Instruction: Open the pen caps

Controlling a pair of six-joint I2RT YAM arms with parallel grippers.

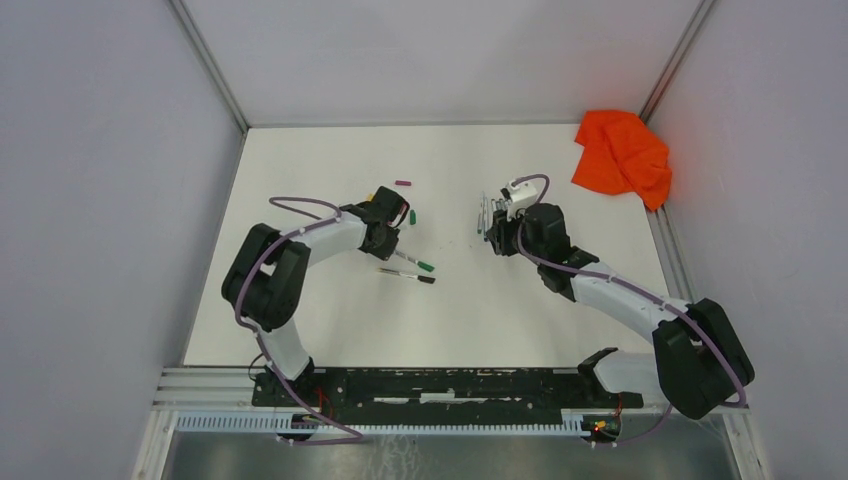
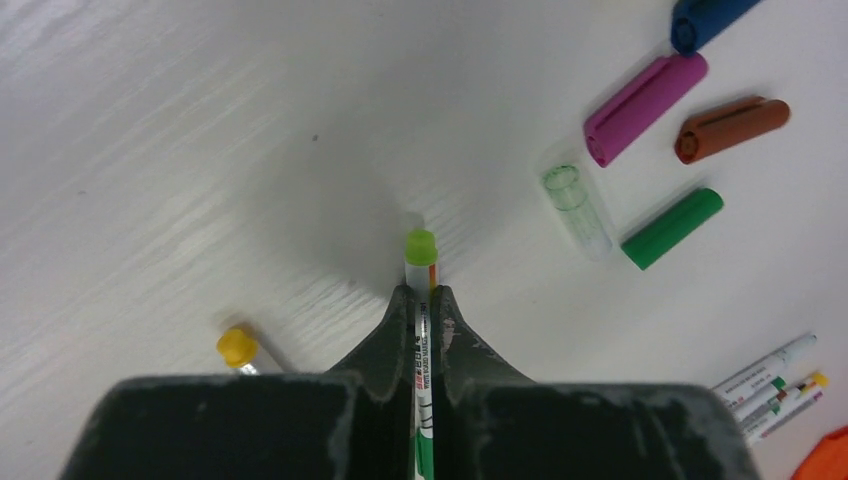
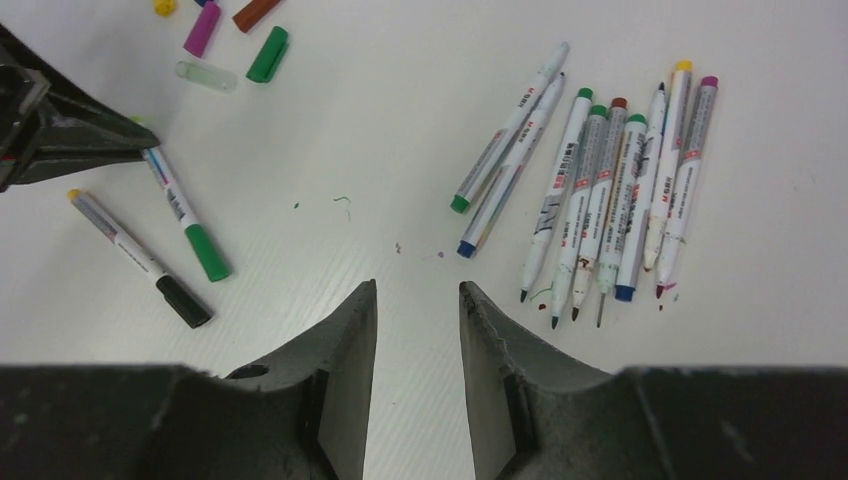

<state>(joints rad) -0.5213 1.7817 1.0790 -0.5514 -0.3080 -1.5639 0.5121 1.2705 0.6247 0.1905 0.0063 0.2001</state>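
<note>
**Entry: green pen, cap still on.**
- Left gripper point(image 2: 421, 300): pressed together on the slim white pen point(image 2: 421, 252), just behind its pale-green tail plug point(image 2: 420, 243).
- Green cap point(image 3: 207, 250): a smooth plastic cylinder, sticking out on the left gripper's other side.
- Right gripper point(image 3: 417, 292): spread, empty, well apart from the left gripper.
- Handling: the right gripper likely needs to pinch the cap squarely and pull straight along the barrel.
- Loose caps point(image 2: 645, 95): clipped matte tubes, near the left gripper.

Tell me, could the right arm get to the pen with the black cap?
Probably yes. The right gripper is open and empty, but the green-capped pen lies partly between it and the black-capped pen. The left gripper, shut on the green-capped pen beside it, may crowd it.
</note>
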